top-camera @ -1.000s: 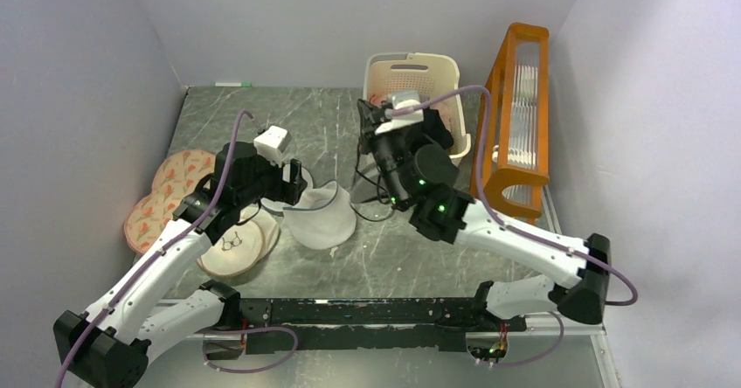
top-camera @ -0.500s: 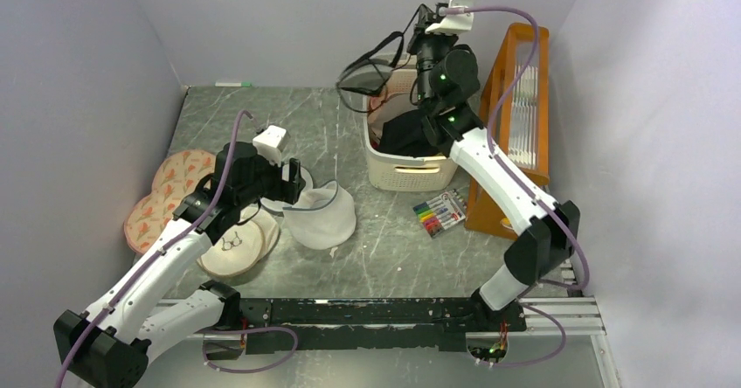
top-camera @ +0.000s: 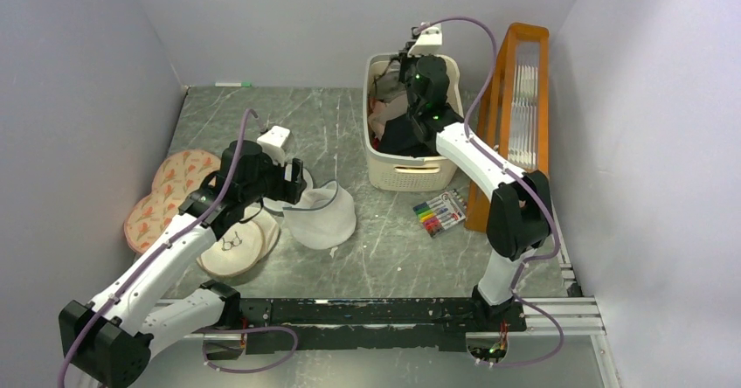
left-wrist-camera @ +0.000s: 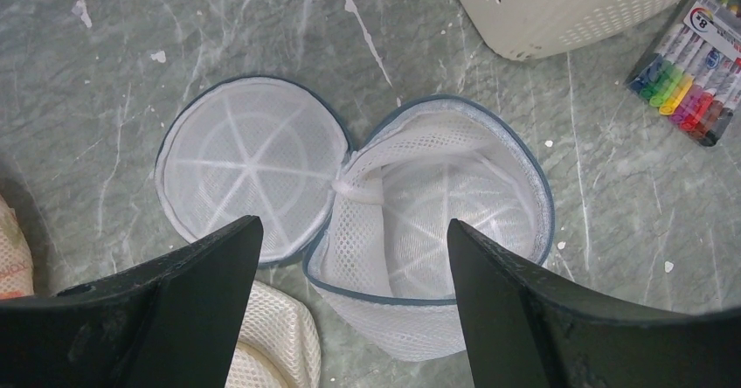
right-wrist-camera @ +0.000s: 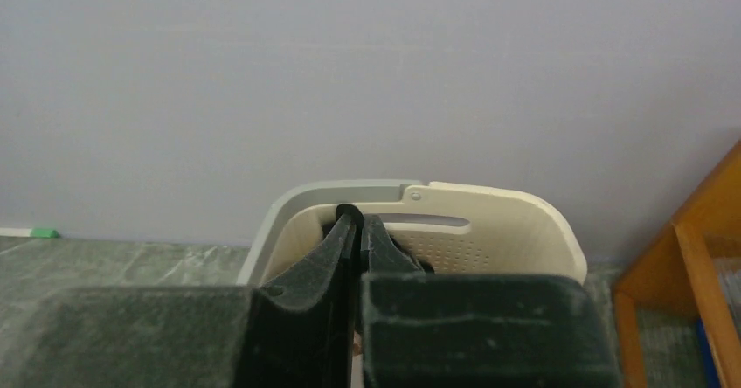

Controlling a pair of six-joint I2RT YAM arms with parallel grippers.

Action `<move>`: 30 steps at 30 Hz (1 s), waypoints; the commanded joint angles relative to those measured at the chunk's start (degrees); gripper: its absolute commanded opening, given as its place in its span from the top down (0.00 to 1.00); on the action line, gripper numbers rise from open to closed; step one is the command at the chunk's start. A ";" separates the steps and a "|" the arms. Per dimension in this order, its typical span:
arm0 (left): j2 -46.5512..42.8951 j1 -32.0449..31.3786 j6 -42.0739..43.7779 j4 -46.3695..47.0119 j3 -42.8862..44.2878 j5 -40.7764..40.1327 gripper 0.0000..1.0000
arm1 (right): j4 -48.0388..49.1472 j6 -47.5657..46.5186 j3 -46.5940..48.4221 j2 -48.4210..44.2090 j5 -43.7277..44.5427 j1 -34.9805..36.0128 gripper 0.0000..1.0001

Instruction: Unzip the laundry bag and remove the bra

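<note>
Objects on the grey marbled table (top-camera: pixel 262 117) count as follows: one round white translucent mesh laundry bag (top-camera: pixel 322 218), one cream slatted plastic basket (top-camera: pixel 411 176), one pack of coloured markers (top-camera: pixel 439 213), one orange wooden rack (top-camera: pixel 515 100) against the right wall, a stack of flat cream round pads (top-camera: pixel 236 246), and a cluster of pink patterned round pads (top-camera: pixel 170 187) that overlap too much to count. The laundry bag lies unzipped in two joined halves: its flat circular lid (left-wrist-camera: pixel 249 165) is folded open beside the deeper drum (left-wrist-camera: pixel 437 231), and both show only white mesh inside. The left gripper (left-wrist-camera: pixel 349 231) hangs right above the bag, its two fingers (left-wrist-camera: pixel 201 274) spread wide, one over the lid's near edge and the other over the drum, with the hinge between them; they touch nothing that can be seen. The grey bra with black straps is being lowered into the basket, which holds a reddish garment (top-camera: pixel 380 108), well apart from the bag. The right gripper (top-camera: pixel 409 60) is above the basket's far end, over the bra, with its fingers (right-wrist-camera: pixel 341 248) pressed together. They still pinch a strap.
</note>
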 commanded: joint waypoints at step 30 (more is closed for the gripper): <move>-0.17 -0.33 -0.67 0.75 -0.18 -0.98 0.12 | -15.59 20.73 -31.12 -20.31 -8.41 -0.97 0.99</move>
